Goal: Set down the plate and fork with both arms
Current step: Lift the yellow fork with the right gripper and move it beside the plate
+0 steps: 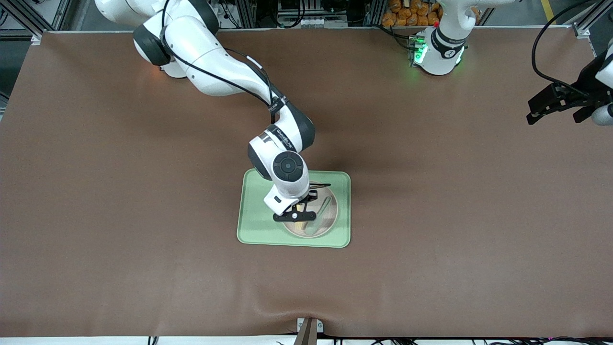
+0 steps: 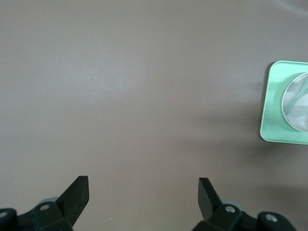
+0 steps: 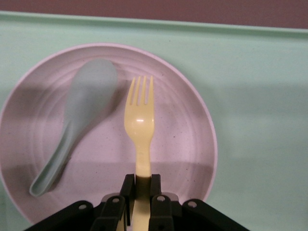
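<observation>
Yellow fork [image 3: 139, 126] is sitting clamped in my right gripper [image 1: 295, 213] over the plate [image 3: 183, 144] — left gripper [image 2: 143, 198] is waiting, fingers spread, at the bench's edge.

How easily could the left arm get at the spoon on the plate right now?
Probably not easily. The spoon lies on the plate beside the fork, which the right gripper grips right over the plate. The left gripper hangs open over bare table, well away.
</observation>
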Action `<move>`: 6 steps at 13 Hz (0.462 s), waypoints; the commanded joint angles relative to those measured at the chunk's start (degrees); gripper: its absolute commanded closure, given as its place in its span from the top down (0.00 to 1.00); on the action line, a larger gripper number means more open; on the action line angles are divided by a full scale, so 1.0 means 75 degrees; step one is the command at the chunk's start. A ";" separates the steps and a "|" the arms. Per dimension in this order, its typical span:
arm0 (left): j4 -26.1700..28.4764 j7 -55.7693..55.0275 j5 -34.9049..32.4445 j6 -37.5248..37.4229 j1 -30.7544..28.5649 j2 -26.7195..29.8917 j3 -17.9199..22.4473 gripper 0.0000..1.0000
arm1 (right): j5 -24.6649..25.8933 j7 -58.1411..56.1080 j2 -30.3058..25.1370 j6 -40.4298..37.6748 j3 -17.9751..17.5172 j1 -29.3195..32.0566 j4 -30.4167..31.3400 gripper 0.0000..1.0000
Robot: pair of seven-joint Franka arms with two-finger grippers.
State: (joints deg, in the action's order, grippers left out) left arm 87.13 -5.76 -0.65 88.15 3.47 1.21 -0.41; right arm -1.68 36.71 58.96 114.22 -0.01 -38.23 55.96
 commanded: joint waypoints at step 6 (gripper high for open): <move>0.0137 0.0018 0.0099 -0.0011 -0.0100 0.0120 -0.0110 1.00 | -0.0232 0.0027 -0.0607 -0.1085 -0.0034 0.0433 -0.0090 0.00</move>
State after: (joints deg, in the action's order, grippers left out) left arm 87.56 -5.76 -0.62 88.15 3.28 1.21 -0.82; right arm -2.45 36.72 56.67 107.69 0.03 -36.77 54.55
